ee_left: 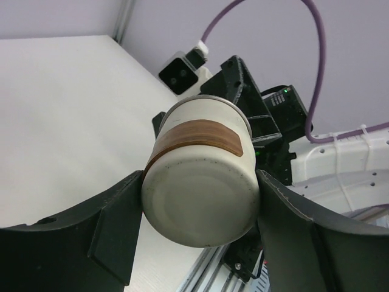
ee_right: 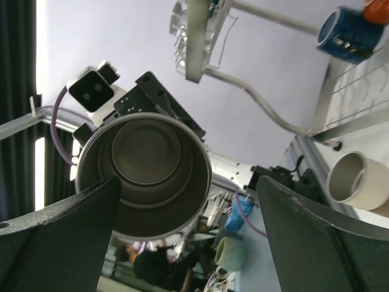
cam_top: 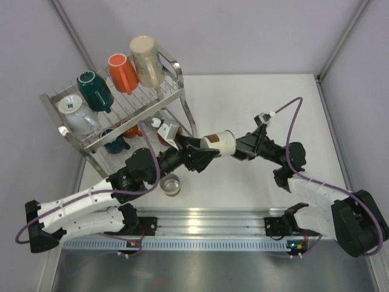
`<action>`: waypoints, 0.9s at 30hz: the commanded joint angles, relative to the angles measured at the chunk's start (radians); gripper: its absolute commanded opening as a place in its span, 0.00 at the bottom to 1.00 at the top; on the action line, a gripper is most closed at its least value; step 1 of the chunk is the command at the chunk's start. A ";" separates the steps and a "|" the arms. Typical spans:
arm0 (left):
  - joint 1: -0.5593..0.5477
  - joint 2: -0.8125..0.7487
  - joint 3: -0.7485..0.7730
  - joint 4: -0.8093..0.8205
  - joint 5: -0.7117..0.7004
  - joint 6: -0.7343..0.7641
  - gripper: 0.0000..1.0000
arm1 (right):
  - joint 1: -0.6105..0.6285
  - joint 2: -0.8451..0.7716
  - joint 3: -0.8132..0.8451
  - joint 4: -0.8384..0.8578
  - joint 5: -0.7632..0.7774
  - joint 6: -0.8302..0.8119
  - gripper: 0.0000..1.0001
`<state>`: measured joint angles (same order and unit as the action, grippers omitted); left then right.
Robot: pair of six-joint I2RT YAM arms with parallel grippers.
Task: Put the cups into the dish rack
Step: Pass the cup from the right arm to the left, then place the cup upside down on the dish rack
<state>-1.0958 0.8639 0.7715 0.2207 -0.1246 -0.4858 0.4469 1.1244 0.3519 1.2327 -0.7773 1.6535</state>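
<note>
A cream cup with a brown band [cam_top: 220,144] hangs in the air between both arms, right of the dish rack [cam_top: 176,91]. My left gripper [cam_top: 208,152] is shut on its base end; in the left wrist view both fingers [ee_left: 115,225] press the cup's sides [ee_left: 200,201]. My right gripper [cam_top: 242,146] is open at the cup's mouth end; the right wrist view shows the steel-lined mouth [ee_right: 146,176] beside one finger, the other far off. The top tier holds pale blue [cam_top: 73,112], dark teal [cam_top: 94,90], orange [cam_top: 123,73] and tall beige [cam_top: 146,61] cups.
The lower tier holds a navy cup [cam_top: 115,143] and other cups partly hidden by wire. A small cup [cam_top: 171,184] stands on the table by my left arm. The right wrist view shows the navy cup [ee_right: 346,27] and a pale cup [ee_right: 358,179].
</note>
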 commanded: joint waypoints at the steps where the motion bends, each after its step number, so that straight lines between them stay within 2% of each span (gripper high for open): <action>1: 0.004 -0.042 -0.018 -0.145 -0.227 0.004 0.00 | -0.027 -0.077 0.012 -0.100 0.009 -0.151 0.96; 2: 0.004 -0.043 -0.018 -0.174 -0.263 0.003 0.00 | -0.033 -0.115 0.018 -0.234 0.015 -0.182 0.98; 5: 0.004 -0.026 -0.005 -0.290 -0.401 -0.005 0.00 | -0.045 -0.205 0.076 -0.477 0.055 -0.337 1.00; 6: 0.004 -0.022 0.000 -0.311 -0.423 -0.002 0.00 | -0.047 -0.231 0.097 -0.657 0.071 -0.430 0.99; 10: 0.011 0.012 0.014 -0.356 -0.497 0.036 0.00 | -0.045 -0.334 0.217 -0.985 0.186 -0.624 1.00; 13: 0.045 0.047 0.026 -0.409 -0.530 0.014 0.00 | -0.048 -0.379 0.285 -1.073 0.204 -0.685 0.99; 21: 0.270 0.076 0.034 -0.537 -0.449 -0.091 0.00 | -0.048 -0.399 0.285 -1.089 0.190 -0.701 0.99; 27: 0.353 0.089 0.049 -0.627 -0.472 -0.112 0.00 | -0.047 -0.420 0.294 -1.151 0.213 -0.751 0.99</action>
<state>-0.7883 0.9474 0.7708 -0.3717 -0.5724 -0.5518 0.4019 0.7284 0.6167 0.1188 -0.5873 0.9592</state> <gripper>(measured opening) 0.725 0.993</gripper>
